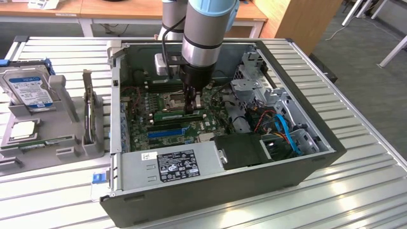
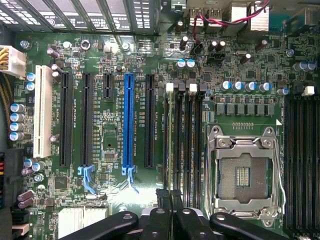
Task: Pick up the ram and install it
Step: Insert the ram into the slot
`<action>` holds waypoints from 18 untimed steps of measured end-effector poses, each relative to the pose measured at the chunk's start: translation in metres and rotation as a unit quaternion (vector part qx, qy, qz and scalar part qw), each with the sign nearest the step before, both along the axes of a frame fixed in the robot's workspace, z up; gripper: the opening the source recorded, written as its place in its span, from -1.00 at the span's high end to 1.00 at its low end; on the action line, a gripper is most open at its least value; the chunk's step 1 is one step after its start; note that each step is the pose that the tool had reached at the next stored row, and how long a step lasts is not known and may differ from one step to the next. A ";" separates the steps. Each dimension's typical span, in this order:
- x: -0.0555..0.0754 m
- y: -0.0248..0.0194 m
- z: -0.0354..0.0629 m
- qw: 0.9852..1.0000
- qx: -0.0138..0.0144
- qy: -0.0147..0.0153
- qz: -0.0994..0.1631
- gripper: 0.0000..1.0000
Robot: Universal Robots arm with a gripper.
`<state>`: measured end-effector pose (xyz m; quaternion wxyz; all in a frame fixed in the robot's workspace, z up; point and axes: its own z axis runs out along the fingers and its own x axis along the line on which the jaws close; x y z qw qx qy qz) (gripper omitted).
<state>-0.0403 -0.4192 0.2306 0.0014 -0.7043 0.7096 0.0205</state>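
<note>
Standing on edge beside the socket (image 1: 170, 100), toward the blue slot (image 1: 167, 133): ram (image 1: 169, 116), green, long edge up, in line with the black slots (image 2: 188, 140) there. Gripper (image 1: 192, 108) hangs straight over it, jaws clenched on the ram's top edge (how deep it sits can't be told). Blue slot runs parallel, farther from the socket. Wrist view: fingertips (image 2: 163, 199) pressed together over the slots next to the socket. Case (image 1: 222, 191) encloses the socket; drive (image 1: 28, 88) sits well apart, outside the case.
</note>
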 end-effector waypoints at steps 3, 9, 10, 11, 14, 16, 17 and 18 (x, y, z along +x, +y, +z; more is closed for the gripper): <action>0.000 0.0000 0.0000 1.000 0.000 0.000 0.000 0.77; 0.000 0.0000 -0.0009 1.000 0.000 0.000 0.000 0.77; 0.000 0.0000 -0.0008 1.000 0.000 0.000 0.000 0.77; 0.000 0.0001 -0.0008 1.000 0.000 0.000 0.000 0.77; 0.000 0.0008 -0.0009 1.000 0.000 0.000 0.000 0.77; 0.000 0.0008 -0.0009 1.000 0.000 0.000 0.000 0.77; 0.000 0.0008 -0.0009 1.000 0.000 0.000 0.000 0.77; 0.000 0.0008 -0.0009 1.000 0.000 0.000 0.000 0.77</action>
